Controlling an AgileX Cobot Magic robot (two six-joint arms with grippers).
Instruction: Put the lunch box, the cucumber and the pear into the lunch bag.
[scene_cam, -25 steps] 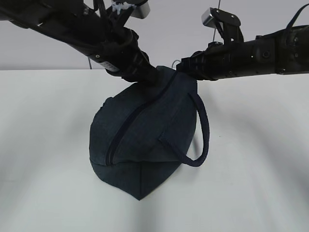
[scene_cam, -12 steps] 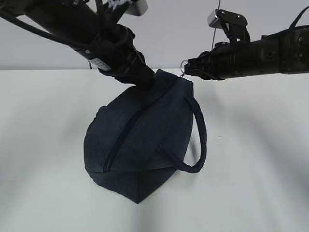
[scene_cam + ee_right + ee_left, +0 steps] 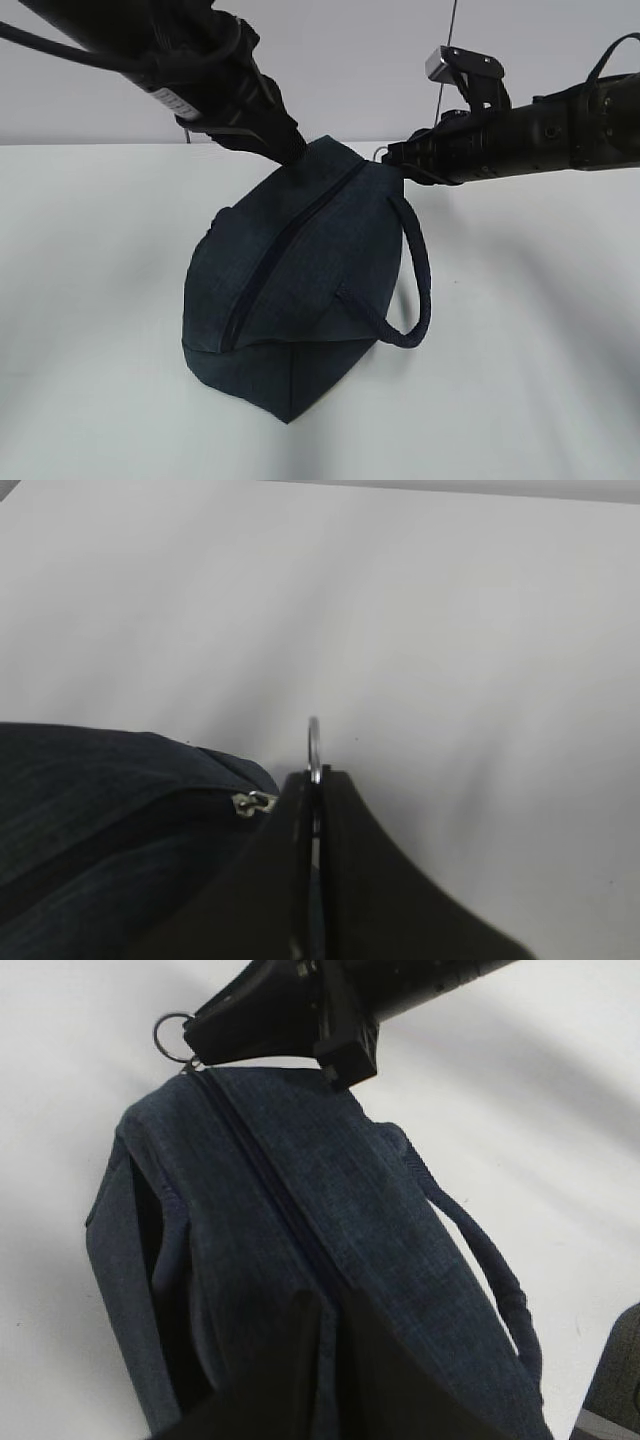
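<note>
The dark navy lunch bag (image 3: 300, 280) stands tilted on the white table, its zipper line running shut from the top corner down the front. My left gripper (image 3: 293, 152) is shut but empty above the bag's top; in the left wrist view its fingers (image 3: 300, 1360) hover over the cloth beside the zipper seam. My right gripper (image 3: 393, 156) is shut on the metal ring zipper pull (image 3: 315, 745), with the slider (image 3: 255, 802) just left of the fingers at the bag's upper right corner. The lunch box, the cucumber and the pear are out of view.
One loop handle (image 3: 415, 270) hangs free on the bag's right side. The white table (image 3: 530, 360) stretches on all sides of the bag, with a pale grey wall behind. Both dark arms meet above the bag.
The left arm has swung up and to the left, holding nothing. The right gripper has drawn slightly right with the ring. The bag has rocked a little.
</note>
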